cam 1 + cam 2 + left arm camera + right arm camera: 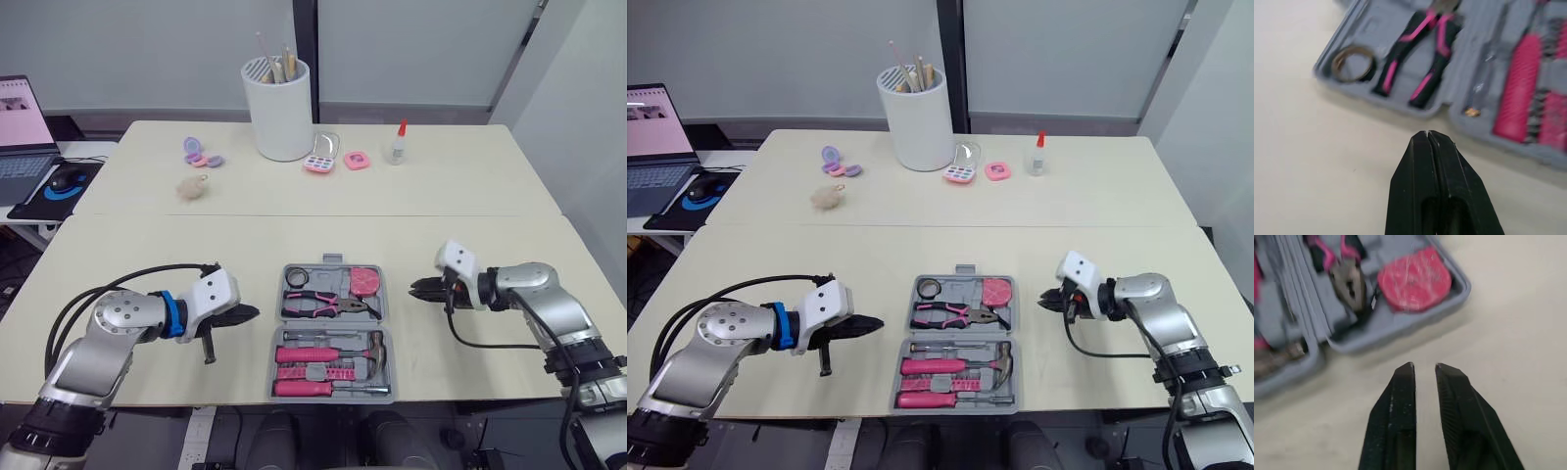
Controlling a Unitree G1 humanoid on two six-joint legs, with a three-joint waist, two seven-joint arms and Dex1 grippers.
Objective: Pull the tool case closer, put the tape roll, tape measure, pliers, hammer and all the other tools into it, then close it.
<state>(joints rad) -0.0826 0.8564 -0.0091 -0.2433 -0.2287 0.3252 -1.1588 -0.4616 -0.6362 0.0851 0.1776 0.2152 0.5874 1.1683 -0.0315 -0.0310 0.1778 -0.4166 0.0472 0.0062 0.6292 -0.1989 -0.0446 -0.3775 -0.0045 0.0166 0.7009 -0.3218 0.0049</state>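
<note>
"Cream laminate, that tabletop [470, 186], two slabs butted along a seam. What sits on it, biggest first?"

"Grey tool case [331, 324], lying open flat at the near edge, midway between the two arms. Both halves face up, hinge running side to side."

"And behind it?"

"White holder [281, 113] with sticks standing in it, at the far edge, well apart from the case. Off the robot's left side a laptop [24, 137] stands on a lower desk."

"The arms?"

"Left gripper [255, 312] hovers just beside the case on its left, jaws pressed tight together, nothing between them. Right gripper [1424, 366] hangs near the case's right side, jaws parted by a narrow slit, also holding nothing. Neither touches the case."

"Tools now."

"Near half: the hammer [375, 352] with its pink handle laid across, head toward the right, and a pink-handled screwdriver [309, 388], a pink strip of bits and a clear-handled screwdriver beside it. Far half: the pliers [328, 304] in the middle, black and pink grips pointing left. The round pink tape measure [364, 281] fills the far right corner, and the tape roll [297, 278] lies in the far left corner."

"Anything smaller?"

"A few things, among them a glue bottle [396, 145], upright, to the right of the holder."
</note>
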